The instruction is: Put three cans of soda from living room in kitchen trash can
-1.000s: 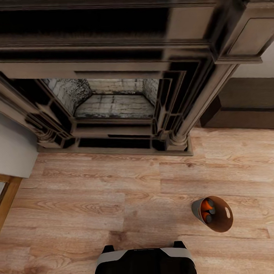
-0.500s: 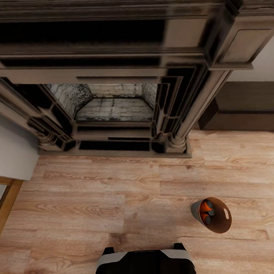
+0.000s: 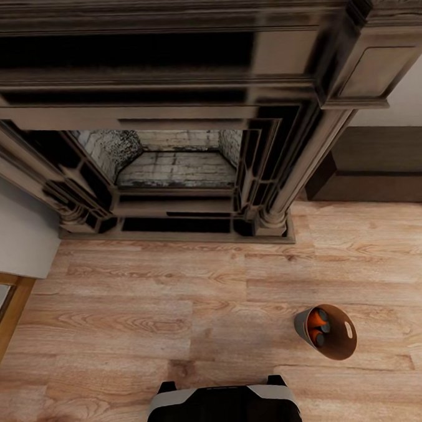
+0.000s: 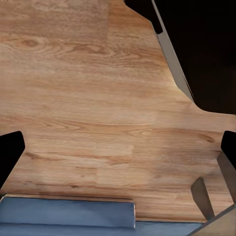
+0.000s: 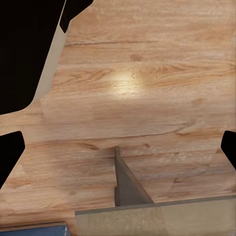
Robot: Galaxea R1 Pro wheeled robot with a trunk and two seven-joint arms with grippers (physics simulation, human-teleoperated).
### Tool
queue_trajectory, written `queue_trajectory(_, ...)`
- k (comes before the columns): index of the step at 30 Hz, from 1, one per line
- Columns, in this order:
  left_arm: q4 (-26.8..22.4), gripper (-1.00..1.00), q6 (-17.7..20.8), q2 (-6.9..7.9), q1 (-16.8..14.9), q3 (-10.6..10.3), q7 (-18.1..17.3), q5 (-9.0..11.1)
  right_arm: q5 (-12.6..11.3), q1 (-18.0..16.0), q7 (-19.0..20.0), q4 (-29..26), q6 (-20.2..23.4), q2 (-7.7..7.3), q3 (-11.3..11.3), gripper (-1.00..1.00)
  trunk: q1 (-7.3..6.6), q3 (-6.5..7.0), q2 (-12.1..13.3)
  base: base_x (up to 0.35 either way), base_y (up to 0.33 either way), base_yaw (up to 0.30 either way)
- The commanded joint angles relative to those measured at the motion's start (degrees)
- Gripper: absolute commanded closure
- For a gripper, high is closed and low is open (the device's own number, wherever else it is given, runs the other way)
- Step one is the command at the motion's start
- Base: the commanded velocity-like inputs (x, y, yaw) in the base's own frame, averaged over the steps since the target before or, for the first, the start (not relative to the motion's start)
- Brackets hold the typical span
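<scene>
Head view: trash can [image 3: 344,340] on the wood floor [image 3: 179,300] front-right of my base [image 3: 223,410], facing the fireplace [image 3: 177,169], orange soda cans [image 3: 315,327] inside. Left gripper [image 4: 118,147] and right gripper [image 5: 118,147] wide apart, nothing held. I'd approach the bin squarely and grasp its rim.

Soft, even light; a pale glare patch on the floor [image 5: 123,81]; slightly blurred, smeared renders.
</scene>
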Motion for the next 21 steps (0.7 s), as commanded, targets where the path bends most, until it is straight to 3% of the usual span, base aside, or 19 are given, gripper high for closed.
queue_trajectory(1,0.0,-1.0,0.0,-0.03,0.0,0.0,0.0,0.0,0.0,0.0,0.0,0.0,0.0,-0.01,0.0,-1.0,0.0,0.0,0.0,0.0,0.0,0.0)
queue_trajectory(21,-0.2,-1.0,0.0,-0.08,0.0,0.0,0.0,0.0,0.1,0.0,0.0,0.3,0.3,0.07,0.1,-1.0,0.0,0.0,0.0,0.0,0.0,0.0)
